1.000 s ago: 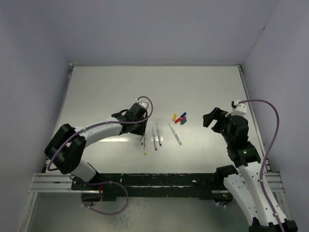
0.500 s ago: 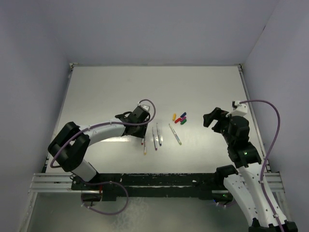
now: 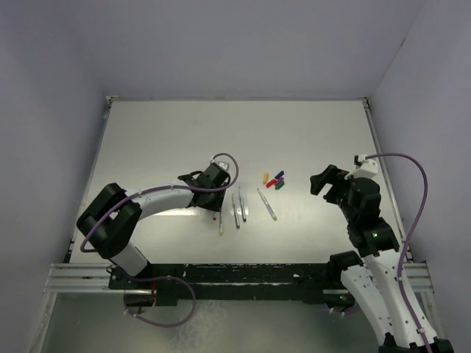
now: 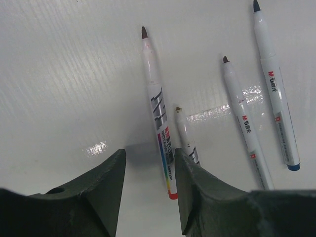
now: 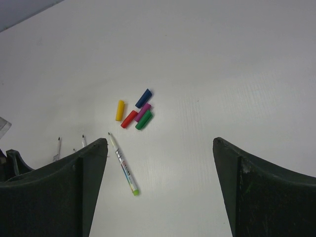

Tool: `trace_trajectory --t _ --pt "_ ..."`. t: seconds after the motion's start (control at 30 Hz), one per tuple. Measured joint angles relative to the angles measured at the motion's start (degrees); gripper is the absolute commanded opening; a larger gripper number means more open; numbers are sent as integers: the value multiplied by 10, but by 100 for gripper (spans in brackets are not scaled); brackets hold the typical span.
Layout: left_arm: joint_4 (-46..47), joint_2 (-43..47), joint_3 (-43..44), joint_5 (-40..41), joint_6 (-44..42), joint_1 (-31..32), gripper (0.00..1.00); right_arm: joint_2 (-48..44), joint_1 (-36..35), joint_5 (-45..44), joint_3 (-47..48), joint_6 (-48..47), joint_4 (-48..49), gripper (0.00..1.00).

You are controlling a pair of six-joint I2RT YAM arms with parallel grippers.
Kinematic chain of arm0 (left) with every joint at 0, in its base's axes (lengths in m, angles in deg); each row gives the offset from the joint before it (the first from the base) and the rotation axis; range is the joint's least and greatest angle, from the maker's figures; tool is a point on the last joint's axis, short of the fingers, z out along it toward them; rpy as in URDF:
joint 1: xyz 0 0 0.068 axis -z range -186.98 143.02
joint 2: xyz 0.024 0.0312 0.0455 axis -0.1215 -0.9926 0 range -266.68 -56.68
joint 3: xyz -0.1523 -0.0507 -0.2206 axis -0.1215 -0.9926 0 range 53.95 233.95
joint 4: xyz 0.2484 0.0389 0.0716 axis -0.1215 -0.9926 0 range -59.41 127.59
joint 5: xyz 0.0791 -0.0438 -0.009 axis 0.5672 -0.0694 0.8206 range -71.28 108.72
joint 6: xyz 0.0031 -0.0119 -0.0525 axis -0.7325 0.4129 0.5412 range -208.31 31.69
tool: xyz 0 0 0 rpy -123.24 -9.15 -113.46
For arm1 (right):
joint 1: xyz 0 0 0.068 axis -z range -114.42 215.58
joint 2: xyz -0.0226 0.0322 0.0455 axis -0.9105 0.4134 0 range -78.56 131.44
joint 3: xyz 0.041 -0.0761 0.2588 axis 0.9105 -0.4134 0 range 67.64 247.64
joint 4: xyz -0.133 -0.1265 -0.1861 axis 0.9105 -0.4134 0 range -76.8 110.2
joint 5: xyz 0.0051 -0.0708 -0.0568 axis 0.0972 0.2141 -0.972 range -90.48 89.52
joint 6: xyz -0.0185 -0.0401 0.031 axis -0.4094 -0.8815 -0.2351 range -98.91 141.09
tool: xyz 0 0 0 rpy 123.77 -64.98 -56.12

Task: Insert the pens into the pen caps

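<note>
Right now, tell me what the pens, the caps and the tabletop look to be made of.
Pens: likely smooth plastic, glossy white barrels with printed labels and dark felt-like tips. Pen caps: probably moulded plastic, solid bright colours. Table: white semi-gloss sheet with fine ribbing and glare spots, possibly corrugated plastic.

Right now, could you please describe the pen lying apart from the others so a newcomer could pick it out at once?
Find the cluster of coloured pen caps near the middle of the table. Just on their near side lies a slanted pen. Unlike the other pens bunched to its left, it lies alone and has a green end.
</note>
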Motion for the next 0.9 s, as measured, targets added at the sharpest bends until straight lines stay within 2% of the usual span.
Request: trace_trajectory --t 0.9 --pt "-2 -42 30 20 0 3 45 -19 0 -2 5 -2 -16 89"
